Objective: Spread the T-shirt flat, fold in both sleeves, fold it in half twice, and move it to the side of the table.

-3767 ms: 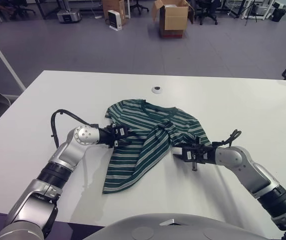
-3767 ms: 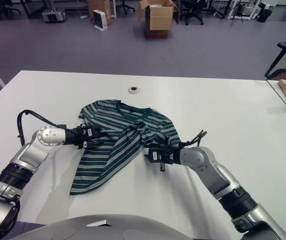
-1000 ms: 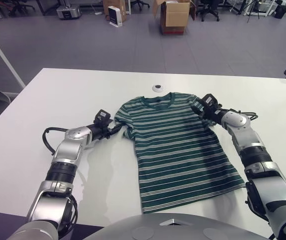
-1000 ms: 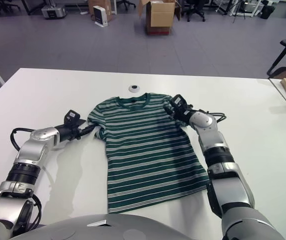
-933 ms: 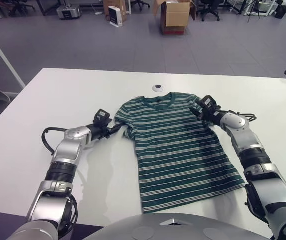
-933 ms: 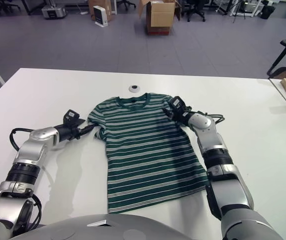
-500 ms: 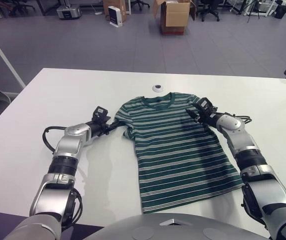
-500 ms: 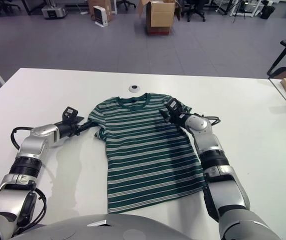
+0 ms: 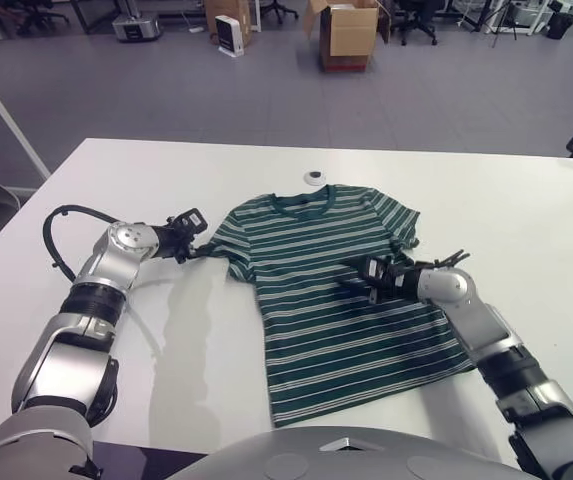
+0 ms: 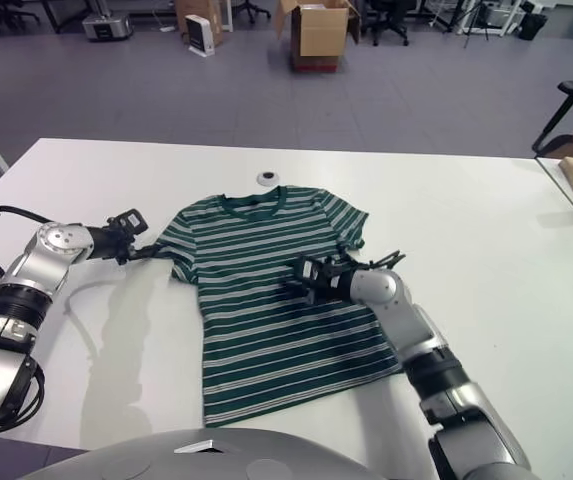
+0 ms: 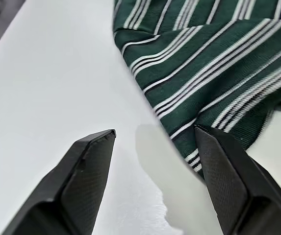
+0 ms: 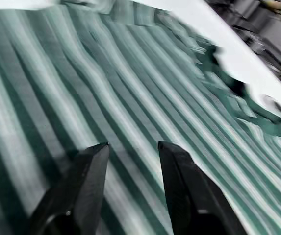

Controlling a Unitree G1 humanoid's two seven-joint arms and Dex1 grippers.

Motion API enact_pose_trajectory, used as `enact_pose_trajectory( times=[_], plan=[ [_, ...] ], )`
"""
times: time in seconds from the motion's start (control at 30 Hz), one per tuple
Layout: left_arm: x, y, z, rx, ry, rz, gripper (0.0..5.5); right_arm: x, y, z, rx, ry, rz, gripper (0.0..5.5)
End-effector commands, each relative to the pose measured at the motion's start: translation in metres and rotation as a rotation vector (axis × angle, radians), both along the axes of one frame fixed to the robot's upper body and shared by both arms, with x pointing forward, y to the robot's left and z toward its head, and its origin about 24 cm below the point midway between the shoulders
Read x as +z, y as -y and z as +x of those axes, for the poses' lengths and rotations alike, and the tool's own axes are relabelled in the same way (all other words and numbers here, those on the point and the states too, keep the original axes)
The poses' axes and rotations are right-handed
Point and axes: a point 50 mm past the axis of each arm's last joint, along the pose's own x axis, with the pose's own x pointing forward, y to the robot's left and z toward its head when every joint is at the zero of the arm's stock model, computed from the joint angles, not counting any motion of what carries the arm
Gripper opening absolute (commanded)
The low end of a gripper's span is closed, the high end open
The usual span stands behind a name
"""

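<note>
The T-shirt (image 9: 316, 325) lies spread face up near the middle of the desk (image 9: 526, 230), collar away from the robot and hem towards it, which suits what comes next: a flat body gives the sleeves something even to fold onto. A small round fitting (image 9: 314, 178) sits on the desk just beyond the collar, clear of the cloth. The left hand (image 9: 198, 248) is low on the desk at the outer edge of the left sleeve (image 9: 231, 255), and from its wrist view its fingers (image 11: 228, 181) stand well apart, one of them touching the sleeve's hem and the other on bare desk, so it is released and holding nothing. I take that as lining up to pinch the hem so the sleeve can be carried inward. The right hand (image 9: 358, 283) hovers low over the chest of the shirt, well inside the right sleeve (image 9: 406, 228), with a gap between its fingers and, as far as I can see, no cloth in it. That sleeve shows a dark crease at the shoulder, but I can't say whether it is properly folded in. My guess is the sleeve folds are the step in hand, with both halvings and the move to the side yet to come.
</note>
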Motion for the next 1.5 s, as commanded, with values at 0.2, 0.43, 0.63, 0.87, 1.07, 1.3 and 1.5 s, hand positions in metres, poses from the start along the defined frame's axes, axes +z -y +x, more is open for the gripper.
enact_pose_trajectory(
  times=[0.2, 0.43, 0.63, 0.87, 1.07, 1.3, 1.5],
  plan=[
    [-0.006, -0.037, -0.008, -0.180, 0.008, 0.246, 2.95, -0.027, 0.018, -0.041, 0.215, -0.173, -0.239, 1.86],
    [0.011, -0.049, -0.002, -0.127, 0.110, 0.231, 2.95, 0.001, -0.001, -0.017, 0.062, -0.081, -0.005, 1.86],
    [0.041, -0.066, 0.004, 0.004, 0.227, 0.147, 2.95, 0.021, 0.037, 0.028, -0.323, -0.065, 0.133, 1.86],
    [-0.019, -0.037, -0.015, 0.491, 0.109, -0.474, 2.95, 0.009, 0.080, 0.069, -0.921, -0.072, 0.403, 1.86],
    [-0.042, -0.027, -0.045, 0.746, -0.083, -0.631, 2.95, 0.002, 0.078, 0.066, -0.960, -0.080, 0.436, 1.86],
    [-0.045, -0.024, -0.076, 0.799, -0.124, -0.598, 2.95, -0.009, 0.078, 0.056, -0.981, -0.107, 0.426, 1.86],
    [-0.049, -0.021, -0.068, 0.815, -0.124, -0.606, 1.86, -0.008, 0.073, 0.061, -0.981, -0.105, 0.436, 1.89]
  ],
)
